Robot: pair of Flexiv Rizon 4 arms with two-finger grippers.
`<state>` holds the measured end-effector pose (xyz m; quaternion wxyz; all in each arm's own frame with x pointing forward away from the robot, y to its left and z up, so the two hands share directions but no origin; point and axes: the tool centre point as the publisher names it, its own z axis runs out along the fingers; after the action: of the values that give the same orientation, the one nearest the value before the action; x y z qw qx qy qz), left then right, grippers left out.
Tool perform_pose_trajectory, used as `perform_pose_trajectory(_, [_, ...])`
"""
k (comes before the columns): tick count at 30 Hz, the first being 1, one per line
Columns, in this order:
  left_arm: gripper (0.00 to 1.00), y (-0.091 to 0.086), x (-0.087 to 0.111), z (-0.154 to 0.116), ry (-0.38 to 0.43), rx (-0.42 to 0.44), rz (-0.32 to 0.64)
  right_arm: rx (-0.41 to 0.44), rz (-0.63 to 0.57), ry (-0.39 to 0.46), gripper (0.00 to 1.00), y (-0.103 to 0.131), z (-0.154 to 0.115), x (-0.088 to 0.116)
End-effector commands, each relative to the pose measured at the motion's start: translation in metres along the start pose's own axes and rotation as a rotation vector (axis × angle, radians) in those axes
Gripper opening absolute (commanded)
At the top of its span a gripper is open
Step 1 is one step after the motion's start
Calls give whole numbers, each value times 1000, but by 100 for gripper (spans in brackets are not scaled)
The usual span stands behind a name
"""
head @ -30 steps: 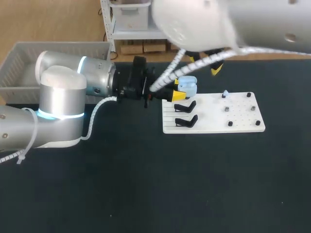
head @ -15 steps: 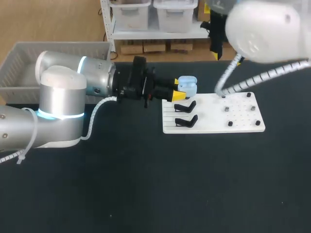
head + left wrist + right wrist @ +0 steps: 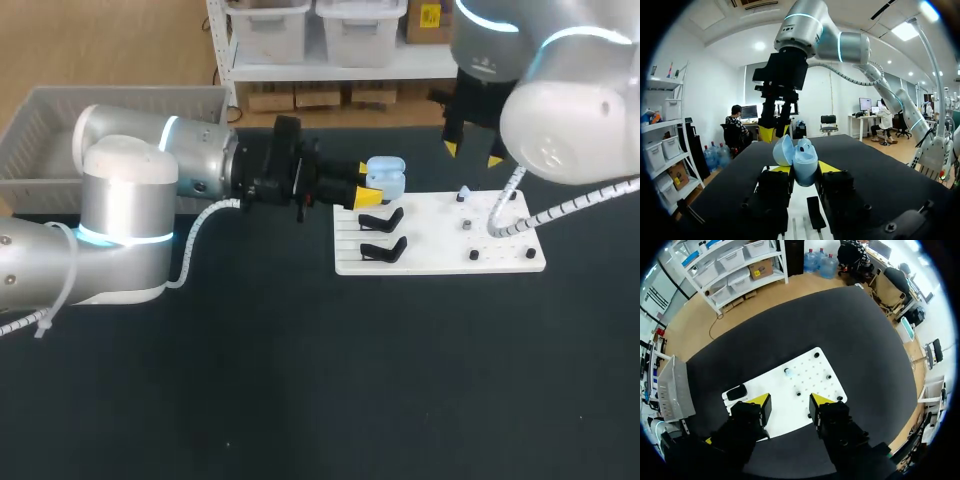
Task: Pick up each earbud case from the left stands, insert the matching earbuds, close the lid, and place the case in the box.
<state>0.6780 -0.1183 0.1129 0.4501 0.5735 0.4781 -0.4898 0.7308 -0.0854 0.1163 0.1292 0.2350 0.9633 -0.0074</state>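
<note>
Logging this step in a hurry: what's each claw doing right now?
Left claw: closed on the light blue earbud case, its lid open.
Right claw: open, holding nothing.

A matte black counter [image 3: 300, 380] carries a single white rectangular board with rows of small holes [image 3: 440, 255], lying flat right of the counter's middle, towards the far edge. Two black curved stands [image 3: 381, 219] rise one behind the other from the board's left part. Small black and grey pegs [image 3: 467, 224] dot its right part.
</note>
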Motion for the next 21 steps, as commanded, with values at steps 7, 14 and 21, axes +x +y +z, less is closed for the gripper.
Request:
perform_pose_trajectory(7, [0,1,0,0,1,1,0,-2,-73,32,54,-5,37,3])
perform_pose_trajectory(14, [0,1,0,0,1,1,0,2,-92,38,48,-4,56,4])
perform_pose_trajectory(21, [0,1,0,0,1,1,0,-21,-98,58,47,3,72,6])
